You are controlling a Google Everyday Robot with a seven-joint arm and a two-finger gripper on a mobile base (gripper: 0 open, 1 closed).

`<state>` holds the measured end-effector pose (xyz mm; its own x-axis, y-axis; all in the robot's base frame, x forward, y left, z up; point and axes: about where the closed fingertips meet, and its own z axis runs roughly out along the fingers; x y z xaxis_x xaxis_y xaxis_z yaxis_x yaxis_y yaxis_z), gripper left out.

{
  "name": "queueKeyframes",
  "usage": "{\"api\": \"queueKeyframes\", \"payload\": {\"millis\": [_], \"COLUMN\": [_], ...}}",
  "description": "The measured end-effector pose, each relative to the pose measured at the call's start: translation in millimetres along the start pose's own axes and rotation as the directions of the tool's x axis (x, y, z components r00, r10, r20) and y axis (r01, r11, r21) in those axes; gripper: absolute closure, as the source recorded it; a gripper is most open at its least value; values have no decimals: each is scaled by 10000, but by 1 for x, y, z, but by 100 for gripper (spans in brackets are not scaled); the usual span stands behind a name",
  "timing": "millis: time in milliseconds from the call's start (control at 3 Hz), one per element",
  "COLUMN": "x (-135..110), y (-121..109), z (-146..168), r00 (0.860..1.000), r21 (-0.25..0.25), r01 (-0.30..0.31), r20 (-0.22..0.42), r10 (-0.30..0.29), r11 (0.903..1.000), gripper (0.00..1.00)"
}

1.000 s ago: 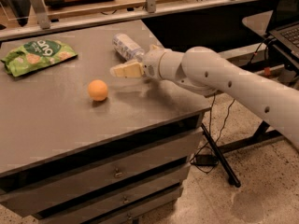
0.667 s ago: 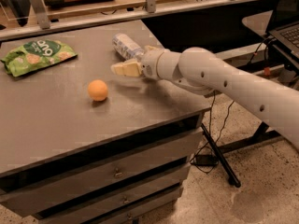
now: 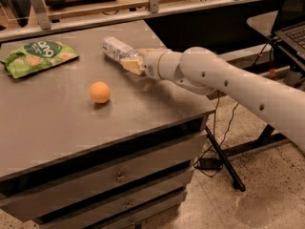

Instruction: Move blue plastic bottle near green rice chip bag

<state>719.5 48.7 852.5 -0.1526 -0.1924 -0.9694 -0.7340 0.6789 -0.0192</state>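
Blue plastic bottle point(image 3: 116, 48): laid sideways, its near end met by the gripper point(image 3: 135, 59).
Grip: cannot be told.
Green rice chip bag point(image 3: 38, 55): well apart.

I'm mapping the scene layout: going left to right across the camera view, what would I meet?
Green chip bag → orange fruit → bottle → gripper, right at the bottle's right end → laptop.
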Motion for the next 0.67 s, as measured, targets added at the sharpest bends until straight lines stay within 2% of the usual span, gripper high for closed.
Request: {"api": "queueKeyframes", "payload": {"millis": [333, 667], "x": [-7, -26], "y": [3, 15], "z": [5, 20], "r00": [9999, 9985], "r21": [-358, -1412], "r01": [-22, -37], "r20": [148, 539], "r10": [27, 114], "r11": [9994, 9900], "gripper": [94, 100]}}
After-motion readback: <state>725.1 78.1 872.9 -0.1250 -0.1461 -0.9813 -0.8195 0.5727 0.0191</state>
